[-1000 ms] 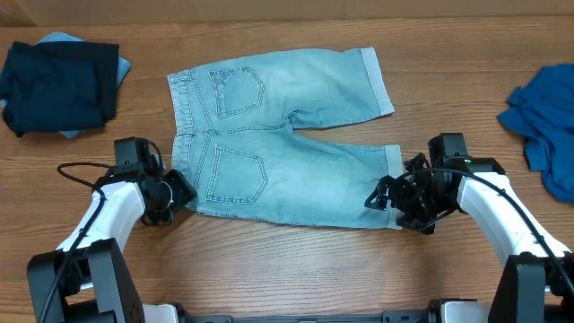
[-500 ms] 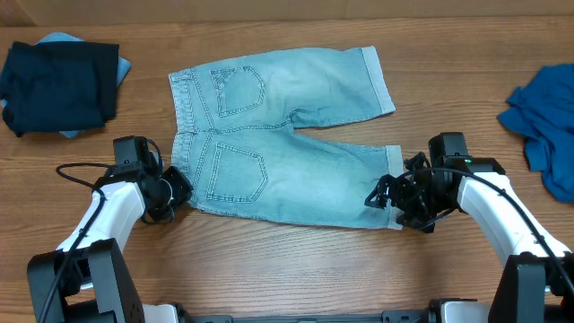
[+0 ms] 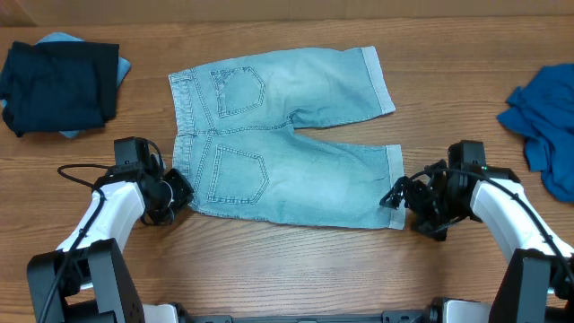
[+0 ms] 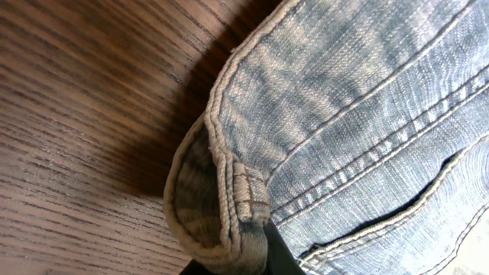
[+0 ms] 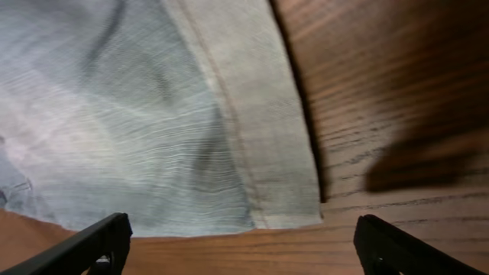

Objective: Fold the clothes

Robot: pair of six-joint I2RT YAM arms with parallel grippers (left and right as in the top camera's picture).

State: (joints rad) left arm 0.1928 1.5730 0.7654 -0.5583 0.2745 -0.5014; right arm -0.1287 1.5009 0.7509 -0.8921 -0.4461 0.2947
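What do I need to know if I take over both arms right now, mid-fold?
Left gripper: shut on the near waistband corner of the denim shorts.
Right gripper: open and empty, low at the near leg's hem corner, not gripping it.
The shorts lie spread flat, back pockets up, with no fold made. Dark navy garment sits at the far left and looks folded. The royal-blue garment is crumpled at the far right.
Left to do: grip the hem, fold the shorts, then probably the royal-blue garment.
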